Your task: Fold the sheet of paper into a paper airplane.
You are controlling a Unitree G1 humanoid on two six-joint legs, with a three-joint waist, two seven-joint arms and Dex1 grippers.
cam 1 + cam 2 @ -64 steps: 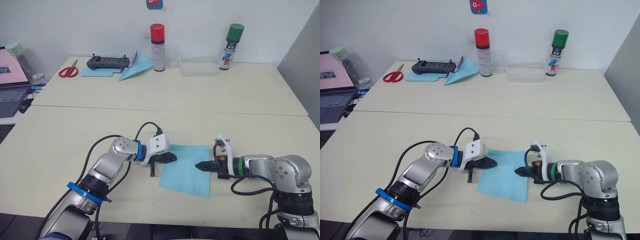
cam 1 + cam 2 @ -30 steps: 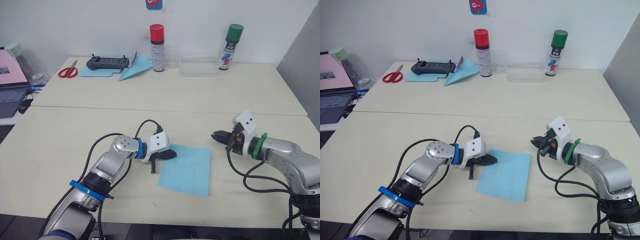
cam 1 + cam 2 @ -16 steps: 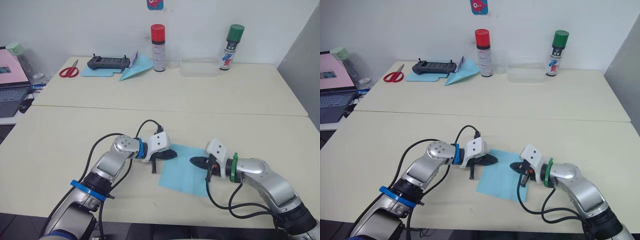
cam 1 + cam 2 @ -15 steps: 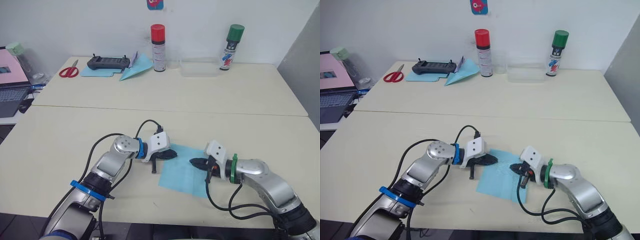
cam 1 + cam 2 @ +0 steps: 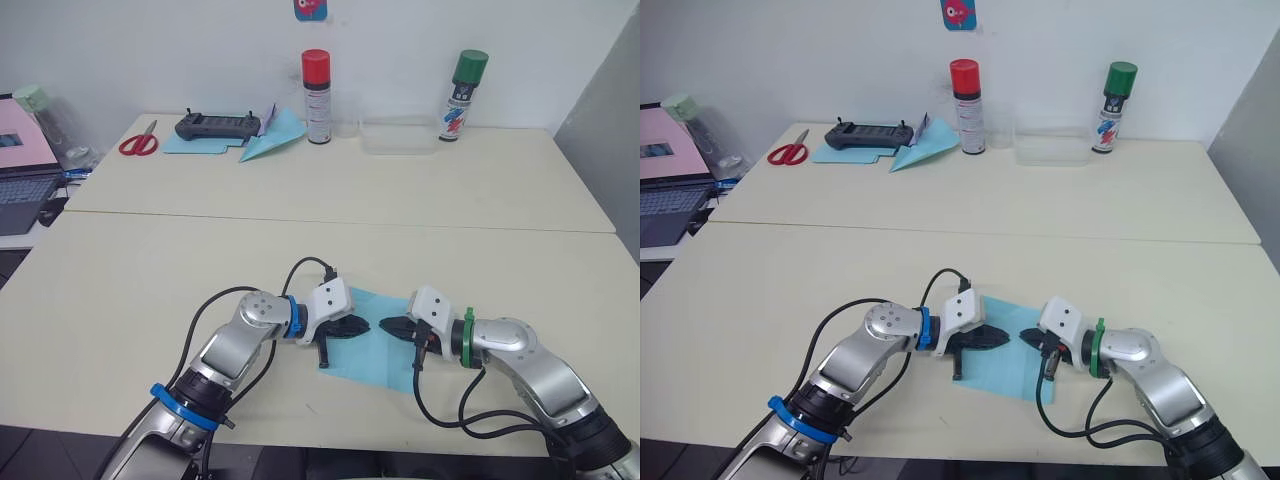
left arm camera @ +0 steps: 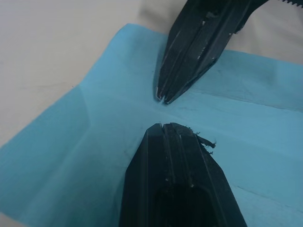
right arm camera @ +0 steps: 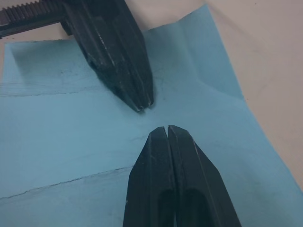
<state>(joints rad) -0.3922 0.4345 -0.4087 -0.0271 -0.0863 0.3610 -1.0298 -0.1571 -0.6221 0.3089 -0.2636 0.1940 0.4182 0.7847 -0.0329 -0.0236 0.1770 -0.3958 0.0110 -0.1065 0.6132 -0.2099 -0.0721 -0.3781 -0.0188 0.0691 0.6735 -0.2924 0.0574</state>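
Presently: one sheet of paper (image 5: 372, 338), light blue, lying flat with faint crease lines near the front edge of the surface (image 5: 150, 280).

Left end effector (image 5: 358, 326): fingers pressed together, holding nothing, tip low over the sheet's left-hand part.

Right end effector (image 5: 390, 326): fingers likewise together, empty, tip low over the sheet's right-hand part.

Key relation: the two tips point at each other across the middle of the sheet, just apart, the paper directly beneath both. Whether either tip touches the paper cannot be told. Neither arm is clearly nearer. The sheet's long axis runs roughly front to back, crosswise to the line joining the tips; a fold here would likely follow it.

Writing: spray cans, red-capped (image 5: 317, 96) and green-capped (image 5: 459, 95), carry labels too small to read.
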